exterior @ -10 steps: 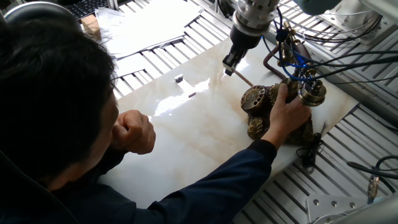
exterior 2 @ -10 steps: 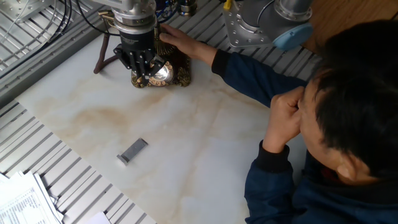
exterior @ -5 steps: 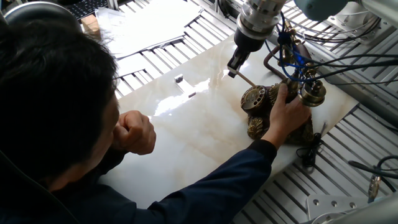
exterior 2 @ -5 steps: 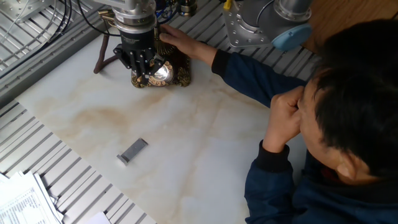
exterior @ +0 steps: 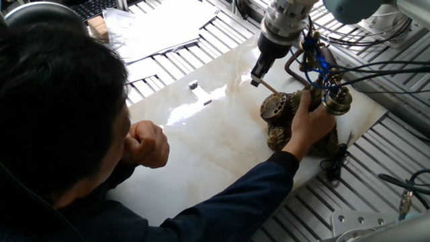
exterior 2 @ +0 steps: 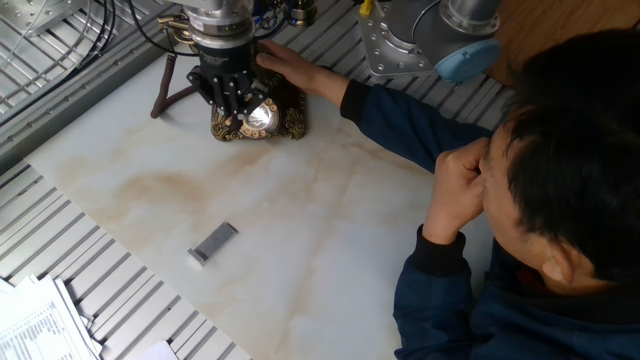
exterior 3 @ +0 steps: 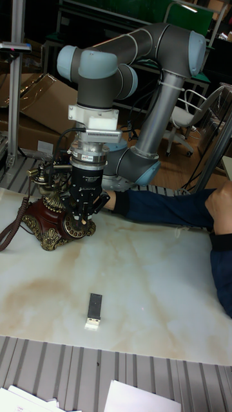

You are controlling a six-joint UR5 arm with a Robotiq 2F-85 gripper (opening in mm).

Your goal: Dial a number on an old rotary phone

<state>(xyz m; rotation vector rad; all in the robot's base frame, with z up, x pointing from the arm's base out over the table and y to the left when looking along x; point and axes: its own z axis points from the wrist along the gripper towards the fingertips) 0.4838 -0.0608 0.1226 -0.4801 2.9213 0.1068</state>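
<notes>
Directly over the dial, the gripper (exterior: 258, 79) points down at a slant, its fingers drawn together on a thin rod whose tip reaches the dial's face. From the other fixed view the black fingers (exterior 2: 228, 92) crowd over the dial; in the tall fixed view they hang just above it. No writing or brand can be read anywhere but on the gripper — the printed sheets (exterior 2: 35, 325) at the table edge are too small to make out. Just below the tool stands the old rotary phone (exterior: 299, 121), near the far corner of the marble table (exterior 2: 330, 230), its brass-capped handset across the cradle. A person's hand (exterior: 310, 121) grips the phone's base from the side. Well apart on the marble lies a small grey stick (exterior 3: 95, 311).
</notes>
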